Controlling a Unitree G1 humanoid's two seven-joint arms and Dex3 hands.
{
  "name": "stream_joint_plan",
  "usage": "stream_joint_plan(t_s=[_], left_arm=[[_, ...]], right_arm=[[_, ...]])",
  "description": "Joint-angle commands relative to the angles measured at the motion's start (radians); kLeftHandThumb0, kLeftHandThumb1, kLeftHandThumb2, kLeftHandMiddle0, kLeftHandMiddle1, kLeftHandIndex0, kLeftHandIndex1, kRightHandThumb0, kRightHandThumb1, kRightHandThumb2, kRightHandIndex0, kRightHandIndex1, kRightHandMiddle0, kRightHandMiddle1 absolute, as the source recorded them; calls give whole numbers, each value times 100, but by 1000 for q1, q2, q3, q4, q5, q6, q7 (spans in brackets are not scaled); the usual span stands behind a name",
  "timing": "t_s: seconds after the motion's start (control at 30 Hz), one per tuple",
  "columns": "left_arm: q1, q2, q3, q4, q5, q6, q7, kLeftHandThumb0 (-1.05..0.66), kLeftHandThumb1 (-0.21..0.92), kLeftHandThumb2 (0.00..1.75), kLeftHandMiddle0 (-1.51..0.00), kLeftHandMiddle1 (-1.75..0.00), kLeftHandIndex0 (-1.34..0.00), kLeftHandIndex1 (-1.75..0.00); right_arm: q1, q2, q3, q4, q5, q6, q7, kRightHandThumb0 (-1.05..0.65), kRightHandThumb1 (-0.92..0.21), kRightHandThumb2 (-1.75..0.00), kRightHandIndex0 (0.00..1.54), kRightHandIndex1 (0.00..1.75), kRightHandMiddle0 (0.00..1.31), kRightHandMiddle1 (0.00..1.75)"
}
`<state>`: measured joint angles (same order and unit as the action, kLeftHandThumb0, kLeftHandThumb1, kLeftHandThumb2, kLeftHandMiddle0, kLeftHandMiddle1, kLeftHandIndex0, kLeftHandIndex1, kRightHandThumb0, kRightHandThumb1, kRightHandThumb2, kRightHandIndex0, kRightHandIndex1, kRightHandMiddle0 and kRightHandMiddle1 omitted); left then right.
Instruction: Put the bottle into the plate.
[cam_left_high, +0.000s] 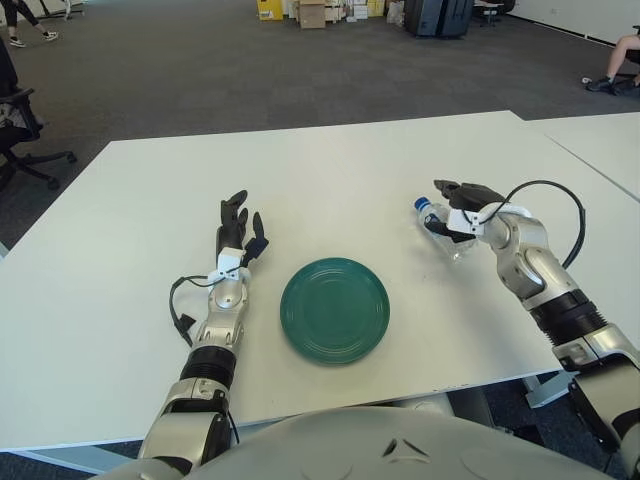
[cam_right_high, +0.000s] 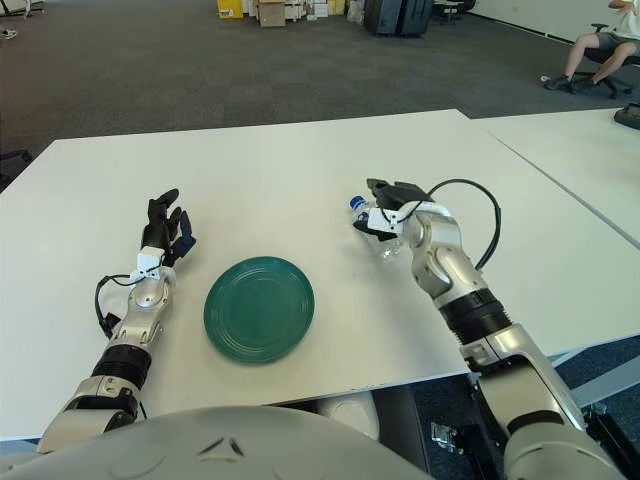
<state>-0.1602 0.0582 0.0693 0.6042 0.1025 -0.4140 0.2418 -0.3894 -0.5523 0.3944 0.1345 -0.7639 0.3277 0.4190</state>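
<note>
A clear plastic bottle (cam_left_high: 446, 236) with a blue cap lies on its side on the white table (cam_left_high: 330, 180), right of the round green plate (cam_left_high: 334, 309). My right hand (cam_left_high: 440, 208) is over the bottle's cap end. Its dark fingers (cam_left_high: 462, 189) arch above the bottle and the thumb reaches along its near side, spread and not clamped. The bottle's middle is partly hidden behind the hand. In the right eye view the bottle (cam_right_high: 385, 244) shows below the right hand (cam_right_high: 377, 208). My left hand (cam_left_high: 238, 225) shows left of the plate with its fingers spread, holding nothing.
A second white table (cam_left_high: 600, 140) adjoins at the right across a narrow gap. An office chair (cam_left_high: 20, 130) stands off the table's left corner. Boxes and dark cases line the far floor. A seated person (cam_left_high: 622, 60) is at the far right.
</note>
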Motion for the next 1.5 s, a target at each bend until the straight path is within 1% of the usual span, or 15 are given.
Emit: stream_joint_plan(t_s=[0.0,0.23,0.3,0.53,0.8,0.97,1.33,1.47], left_arm=[[-20,8,2,8,4,0,-1,-71,92,84,-39,-1,0,-81],[-18,8,4,8,3,-6,-2,-71,92,84,-39,-1,0,-81],[-17,8,5,8,0,-4,-2,-70,92,84,-39,-1,0,-81],[-14,6,5,4,2,-2,-2,-69,92,85,-39,-1,0,-81],[-14,7,6,6,2,-6,0,-70,92,84,-39,0,0,-80],[-8,8,6,-1,6,-8,2,-71,92,84,-39,-1,0,-80],[4,13,6,-12,4,-17,-4,-71,92,84,-39,0,0,-78],[6,15,6,-12,5,-22,-5,-71,92,85,-38,0,0,-77]], right_arm=[[-2,12,12,-27,-22,21,16,-105,-92,-72,0,0,0,0],[2,13,34,-38,-40,49,40,-105,-92,-71,0,0,0,0],[12,14,40,-34,-46,49,36,-105,-92,-71,0,0,0,0],[11,16,49,-25,-57,52,46,-105,-92,-71,0,0,0,0],[12,23,65,16,-60,49,34,-105,-92,-71,0,0,0,0],[26,19,71,27,-56,42,27,-105,-92,-70,0,0,0,0],[76,1,44,49,-23,-44,-45,-105,-92,-73,0,0,0,0],[87,1,32,58,-16,-57,-56,-105,-92,-74,0,0,0,0]])
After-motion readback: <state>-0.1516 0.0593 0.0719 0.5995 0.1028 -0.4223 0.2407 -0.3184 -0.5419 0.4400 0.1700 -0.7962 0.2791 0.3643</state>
